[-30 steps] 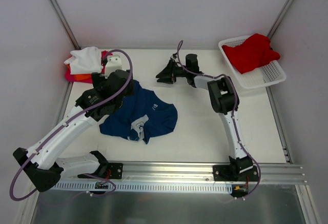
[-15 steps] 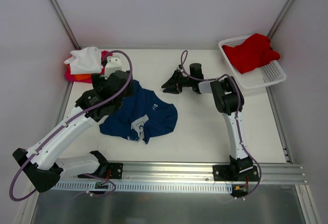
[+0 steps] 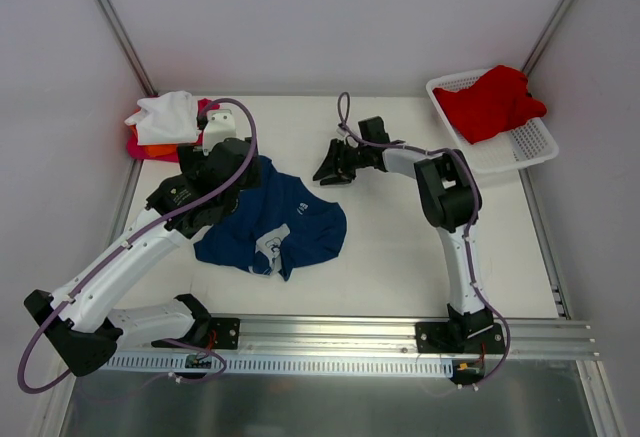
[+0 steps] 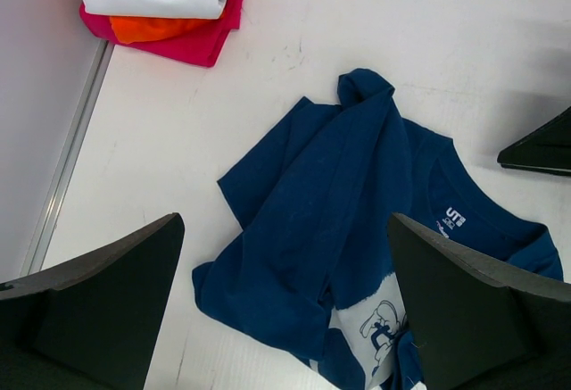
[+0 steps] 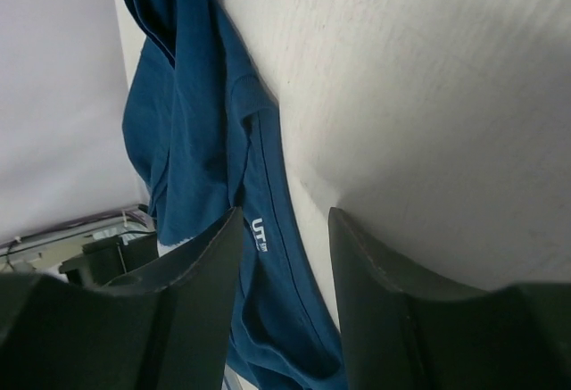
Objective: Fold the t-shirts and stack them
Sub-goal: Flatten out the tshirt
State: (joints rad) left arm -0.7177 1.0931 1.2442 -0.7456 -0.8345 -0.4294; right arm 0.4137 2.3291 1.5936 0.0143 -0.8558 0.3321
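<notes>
Top external shows the navy t-shirt (image 3: pixel 300 225) crumpled mid-table, long axis roughly left-to-right, collar toward the right gripper (image 3: pixel 325 167), half-open and empty; left gripper (image 4: pixel 285 229) gapes wide above it; folded stack (image 3: pixel 165 117) far-left, red t-shirt (image 3: pixel 490 102) in basket (image 3: pixel 525 145)

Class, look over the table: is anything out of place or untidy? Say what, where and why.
The navy t-shirt lies crumpled left of centre on the table, bunched rather than folded. The red t-shirt is heaped unfolded in the white basket at far right. The stack at far left looks tidy.
</notes>
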